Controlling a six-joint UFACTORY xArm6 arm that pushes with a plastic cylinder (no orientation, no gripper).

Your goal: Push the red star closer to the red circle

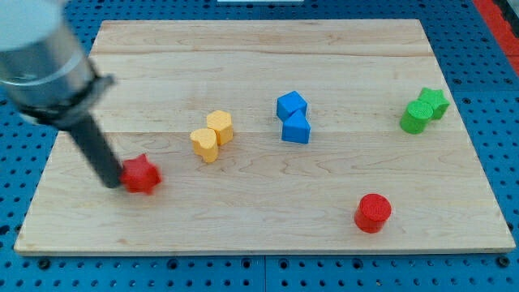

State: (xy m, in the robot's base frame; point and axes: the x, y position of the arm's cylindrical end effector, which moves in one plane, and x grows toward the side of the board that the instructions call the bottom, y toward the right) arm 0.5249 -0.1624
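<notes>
The red star lies at the view's lower left of the wooden board. The red circle, a short cylinder, stands at the view's lower right, far from the star. My tip is on the board just left of the red star, touching or nearly touching its left side. The dark rod slants up to the view's upper left into the grey arm body.
Two yellow blocks sit together left of centre. Two blue blocks sit together at the centre. A green star and a green cylinder sit together at the right edge. Blue pegboard surrounds the board.
</notes>
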